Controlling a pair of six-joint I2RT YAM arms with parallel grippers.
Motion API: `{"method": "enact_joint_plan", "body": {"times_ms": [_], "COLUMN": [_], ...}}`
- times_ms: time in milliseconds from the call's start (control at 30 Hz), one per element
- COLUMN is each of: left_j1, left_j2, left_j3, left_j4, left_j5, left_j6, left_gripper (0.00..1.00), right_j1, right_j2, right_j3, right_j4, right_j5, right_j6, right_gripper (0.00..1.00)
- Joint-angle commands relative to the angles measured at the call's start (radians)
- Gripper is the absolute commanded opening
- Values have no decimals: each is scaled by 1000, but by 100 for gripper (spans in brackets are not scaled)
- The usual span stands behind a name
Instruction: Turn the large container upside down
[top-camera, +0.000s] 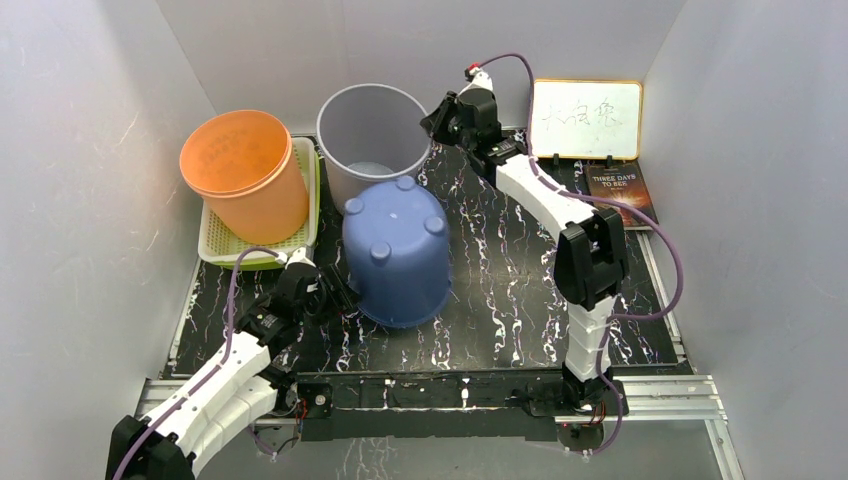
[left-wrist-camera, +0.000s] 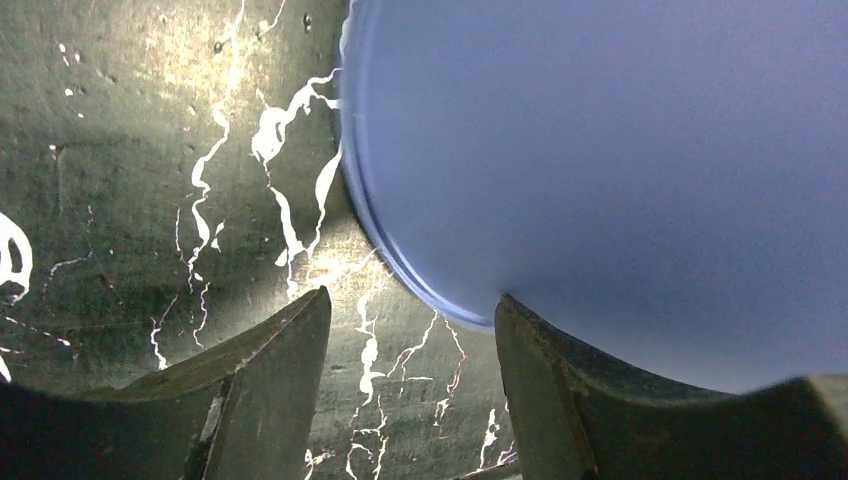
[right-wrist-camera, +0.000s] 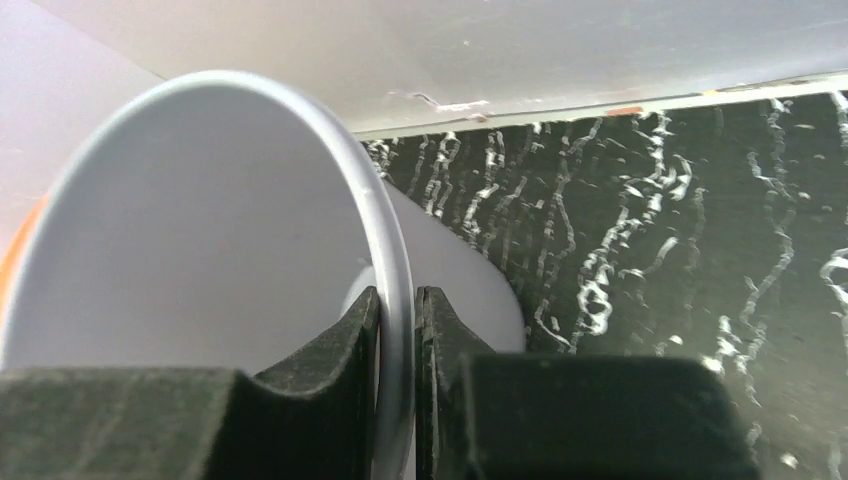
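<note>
A large grey container (top-camera: 372, 120) stands upright at the back of the table, mouth up. My right gripper (top-camera: 432, 125) is shut on its right rim; in the right wrist view the rim (right-wrist-camera: 395, 250) runs between the pinched fingers of that gripper (right-wrist-camera: 398, 295), one inside and one outside the wall. A blue container (top-camera: 398, 250) stands upside down in the middle, its feet up. My left gripper (top-camera: 335, 295) is open and empty, low at the blue container's left base; in the left wrist view (left-wrist-camera: 412, 300) the blue rim (left-wrist-camera: 620, 170) lies just beyond the right finger.
An orange container (top-camera: 245, 170) sits mouth up on a green tray (top-camera: 215, 245) at the back left. A whiteboard (top-camera: 585, 118) and a dark book (top-camera: 620, 190) are at the back right. The table is black marbled, with grey walls on three sides.
</note>
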Motion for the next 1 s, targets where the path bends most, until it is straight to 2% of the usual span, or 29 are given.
{"method": "enact_joint_plan", "body": {"times_ms": [0, 33, 167, 300, 400, 533, 700, 833, 967], "left_j1": [-2, -2, -2, -1, -2, -2, -2, -1, -1], "left_j2": [-18, -21, -22, -18, -17, -23, -37, -19, 3], "left_j3": [-20, -24, -32, -45, -51, -46, -45, -51, -52], "left_j4": [-7, -5, -5, -6, -5, -17, -33, -18, -8], "left_j5": [19, 20, 22, 23, 24, 20, 9, 15, 18], "left_j6": [18, 19, 22, 25, 25, 24, 26, 30, 31], "left_gripper": [60, 60, 60, 60, 60, 60, 60, 60, 60], "right_j1": [-24, -32, -81, -142, -169, -172, -181, -188, -190], "right_j2": [-92, -104, -176, -222, -210, -148, -118, -78, -59], "right_j3": [-97, -130, -307, -464, -495, -413, -461, -505, -527], "right_j4": [23, 28, 108, 264, 348, 253, 220, 213, 183], "right_j5": [106, 107, 114, 46, 6, 83, 128, 100, 126], "right_j6": [-56, -54, 1, 101, 178, 165, 159, 143, 121], "right_gripper": [3, 0, 0, 0, 0, 0, 14, 34, 48]}}
